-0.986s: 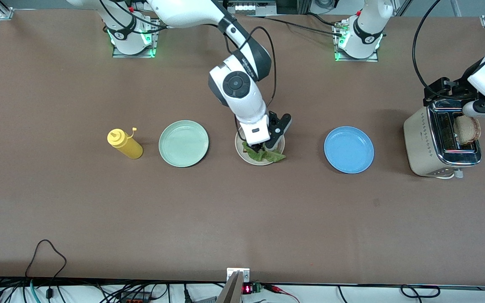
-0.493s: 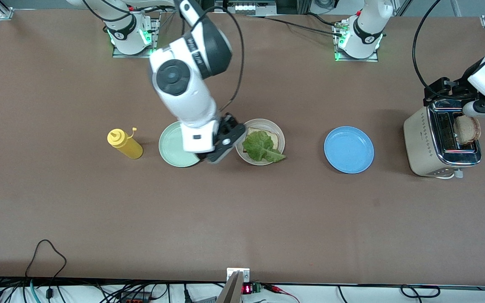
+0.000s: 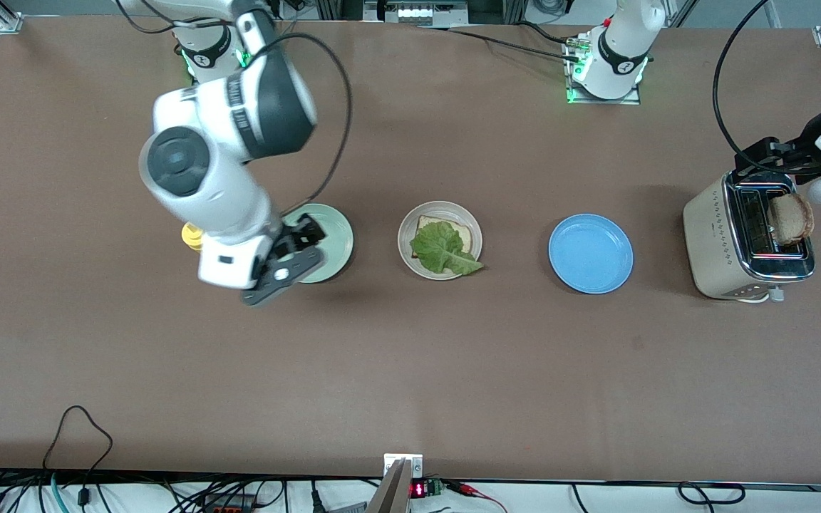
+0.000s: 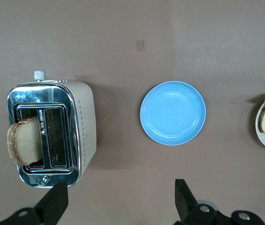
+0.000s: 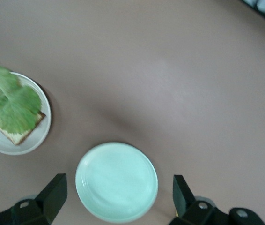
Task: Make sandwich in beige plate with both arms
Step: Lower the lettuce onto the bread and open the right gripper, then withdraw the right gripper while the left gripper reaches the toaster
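So: beige plate (image 3: 440, 240) sits mid-table w/ one toast slice (image 3: 458, 231) on it and a ruffled lettuce leaf (image 3: 442, 249) laid over the toast, leaf tip hanging past the rim on the side nearer the front cam. No top slice on it yet. Mint-green plate (image 3: 331, 242) is beside it toward the right arm's end, blue plate (image 3: 590, 254) beside it toward the left arm's end; both bare.

Right gripper (image 3: 279, 267) is up in the air over the mint-green plate's edge, fingers spread wide, nothing between them; right wrist view shows both plates below. Yellow squeeze bottle (image 3: 191, 236) is mostly hidden under that arm.

Left gripper (image 4: 118, 199) hangs over the table by the toaster (image 3: 744, 242) at the left arm's end, fingers wide apart, holding nothing. 2nd bread slice (image 3: 791, 218) stands upright in one toaster slot, sticking out the top. Other slot looks empty in left wrist view.
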You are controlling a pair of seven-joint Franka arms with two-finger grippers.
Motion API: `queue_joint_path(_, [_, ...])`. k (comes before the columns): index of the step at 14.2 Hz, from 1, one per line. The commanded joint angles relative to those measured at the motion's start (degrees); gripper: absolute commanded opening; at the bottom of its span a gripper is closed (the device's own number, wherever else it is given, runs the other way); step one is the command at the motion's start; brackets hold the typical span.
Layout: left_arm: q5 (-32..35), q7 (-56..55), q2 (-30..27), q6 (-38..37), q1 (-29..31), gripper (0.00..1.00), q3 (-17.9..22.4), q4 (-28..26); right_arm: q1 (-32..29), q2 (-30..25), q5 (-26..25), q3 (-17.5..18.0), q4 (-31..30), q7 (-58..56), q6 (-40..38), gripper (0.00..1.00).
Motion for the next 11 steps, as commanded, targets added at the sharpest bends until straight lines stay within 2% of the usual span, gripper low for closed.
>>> queue_joint_path(1, [-0.27,0.64,0.62,-0.57,0.63,1.00,0.11,0.86,-7.25,-1.00,0.07,2.83,4.46,3.18,-8.26,1.00])
queue_joint_path(3, [0.43,1.33,2.29,-0.92,3.60,1.00,0.02,1.12,-11.30,-2.57,-0.28,3.27,4.46,4.24,-10.12,1.00])
queue_joint_path(4, [0.43,1.42,2.47,-1.01,5.36,1.00,0.02,0.95,-13.23,-3.54,-2.38,4.31,4.55,4.42,-10.47,1.00])
queue_joint_path(5, [0.52,1.34,3.43,-0.92,6.68,1.00,0.02,0.94,-15.08,-4.59,-5.27,6.93,4.46,4.50,-10.65,1.00])
queue_joint_path(7, [0.69,1.34,5.36,-0.75,9.31,1.00,0.02,0.94,-21.65,-8.10,-12.21,17.19,4.29,10.97,-11.00,1.00])
queue_joint_path(9, [3.22,4.38,7.56,-0.74,10.39,1.00,0.02,1.21,-30.17,-11.18,-20.81,30.19,3.94,16.79,-13.71,1.00])
queue_joint_path(10, [6.81,9.20,8.96,-0.31,10.21,1.00,-0.07,1.12,-34.39,-12.50,-23.38,35.56,3.33,17.59,-14.68,1.00])
queue_joint_path(11, [8.15,11.94,9.84,0.13,10.73,1.00,-0.07,1.03,-38.26,-13.82,-23.92,39.44,2.36,18.38,-14.78,1.00])
